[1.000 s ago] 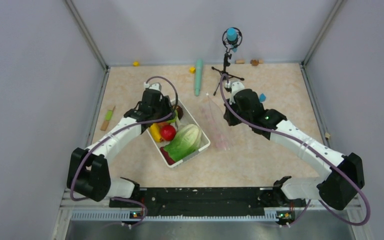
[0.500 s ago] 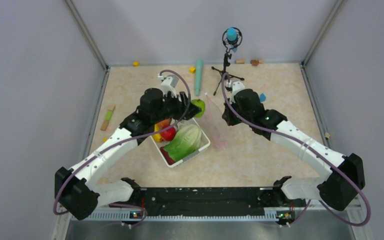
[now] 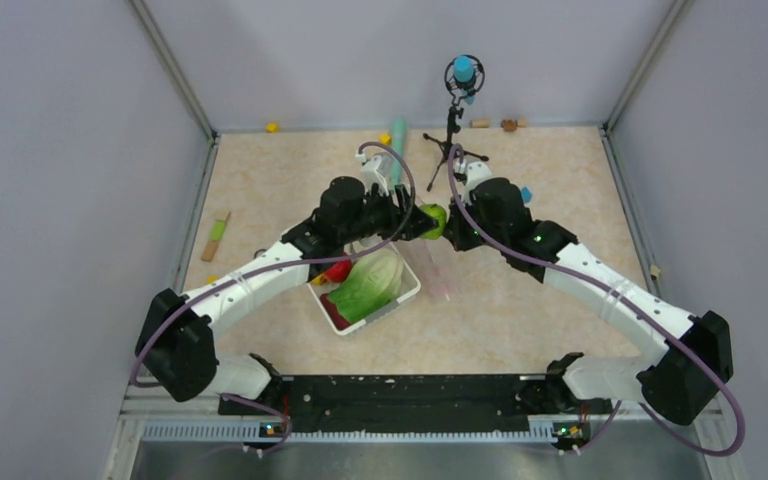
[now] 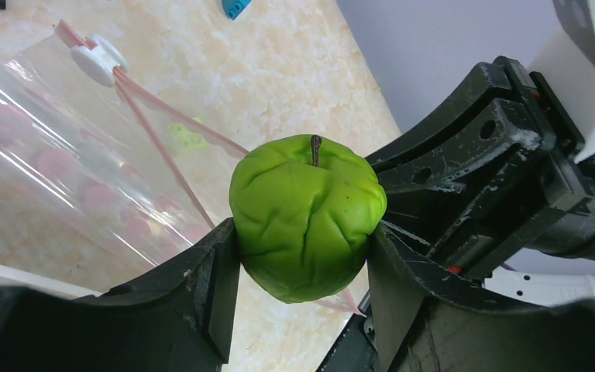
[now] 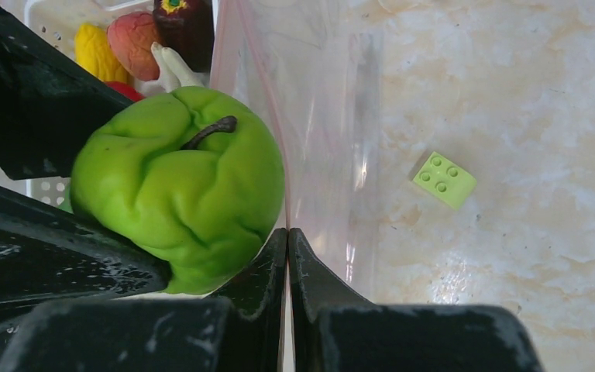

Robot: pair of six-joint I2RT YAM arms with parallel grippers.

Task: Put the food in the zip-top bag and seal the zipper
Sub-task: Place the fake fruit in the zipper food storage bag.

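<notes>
The left gripper (image 4: 300, 249) clamps a green apple (image 4: 306, 213) between its fingers, just beside the lifted mouth of the zip-top bag (image 5: 329, 116). The right gripper (image 5: 287, 249) pinches the bag's edge with jaws fully closed. The pinkish zipper (image 4: 155, 139) stands parted, and the cabbage (image 3: 368, 280) lies in the white basket (image 3: 407, 292) nearby.

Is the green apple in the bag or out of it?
Out. The left pincer grips the green apple in the air beside the zip-top bag, whose mouth edge the right pincer pinches.
</notes>
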